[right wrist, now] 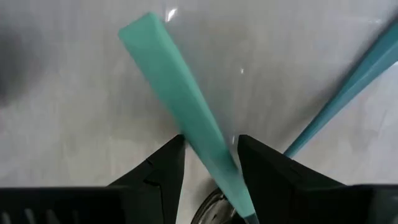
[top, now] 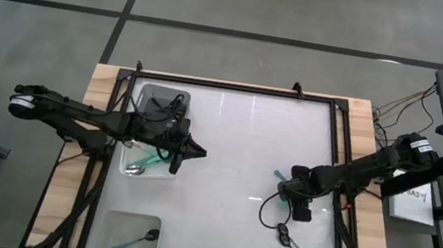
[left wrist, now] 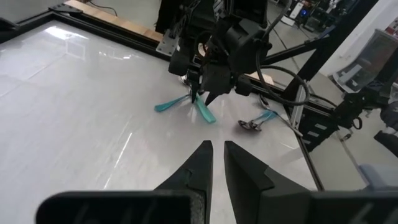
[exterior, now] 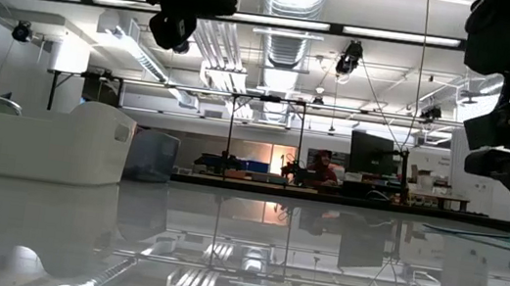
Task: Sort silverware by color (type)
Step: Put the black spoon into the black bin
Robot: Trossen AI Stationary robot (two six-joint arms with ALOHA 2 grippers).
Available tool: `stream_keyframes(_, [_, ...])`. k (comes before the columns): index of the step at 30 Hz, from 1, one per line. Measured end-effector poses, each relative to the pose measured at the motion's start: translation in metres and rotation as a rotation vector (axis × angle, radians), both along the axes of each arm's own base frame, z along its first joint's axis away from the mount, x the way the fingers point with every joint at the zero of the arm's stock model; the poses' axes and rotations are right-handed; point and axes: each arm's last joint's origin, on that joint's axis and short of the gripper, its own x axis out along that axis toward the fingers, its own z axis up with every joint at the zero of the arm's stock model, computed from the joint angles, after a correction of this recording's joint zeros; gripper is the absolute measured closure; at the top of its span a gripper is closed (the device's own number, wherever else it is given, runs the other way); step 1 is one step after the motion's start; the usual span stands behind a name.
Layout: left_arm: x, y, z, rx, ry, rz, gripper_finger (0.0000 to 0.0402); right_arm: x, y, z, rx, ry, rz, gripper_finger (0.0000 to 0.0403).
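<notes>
Right claw (right wrist: 210, 163) released, straddling teal-handled spoon (right wrist: 180, 106) near tabletop's right edge. Light, stiff, slippery; pinch mid-handle. Left claw (left wrist: 215, 160) clenched, empty.

Your two arms reach inward from opposite sides of the frame.
Your left arm stretches from the left edge toward centre-left, its left claw (top: 192, 149) pointing right with fingers (left wrist: 198, 163) nearly together, a thin gap between them. Your right arm slants down from the upper right to centre-right, where the right claw (top: 286, 189) is lowered, its fingers (right wrist: 163, 163) spread apart.
</notes>
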Motion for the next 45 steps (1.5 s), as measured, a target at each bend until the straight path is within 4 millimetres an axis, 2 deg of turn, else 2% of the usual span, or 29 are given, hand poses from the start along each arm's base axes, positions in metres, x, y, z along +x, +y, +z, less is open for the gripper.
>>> stream_keyframes(8, [0.0,0.0,0.0,0.0,0.0,0.0,0.0378,-0.001,-0.002,-0.007,-0.019,-0.038,-0.055,0.0263])
stream_keyframes(11, [0.0,0.0,0.0,0.002,0.0,-0.001,0.0378,-0.001,-0.002,-0.007,-0.01,-0.035,-0.128,0.0283])
stream_keyframes(16, [0.0,0.0,0.0,0.019,-0.002,-0.006,0.0378,0.0,-0.001,-0.006,0.002,-0.026,-0.176,0.0351])
stream_keyframes(23, [0.0,0.001,0.0,0.035,-0.004,0.039,0.0378,0.001,-0.001,0.002,0.005,0.019,-0.181,0.0357])
stream_keyframes(26, [0.0,0.002,0.0,0.042,-0.006,0.061,0.0378,0.005,0.001,0.014,0.015,0.027,-0.17,0.0357])
stream_keyframes(30, [0.003,0.003,-0.003,0.048,0.007,0.095,0.0378,0.02,0.005,0.035,0.021,-0.071,-0.144,0.0357])
stream_keyframes(33, [0.01,0.004,-0.014,0.053,0.044,0.114,0.0378,0.031,0.006,0.05,-0.029,-0.168,-0.128,0.0357])
stream_keyframes(37, [0.027,0.003,-0.036,0.053,0.089,0.119,0.0378,0.043,0.001,0.068,-0.17,-0.287,-0.157,0.0357])
stream_keyframes(43, [0.06,0.0,-0.063,0.134,-0.017,0.086,0.0378,0.061,-0.019,0.1,-0.444,-0.454,-0.238,0.0357])
stream_keyframes(45, [0.07,0.0,-0.066,0.165,-0.062,0.08,0.0378,0.067,-0.029,0.112,-0.511,-0.492,-0.269,0.0357])
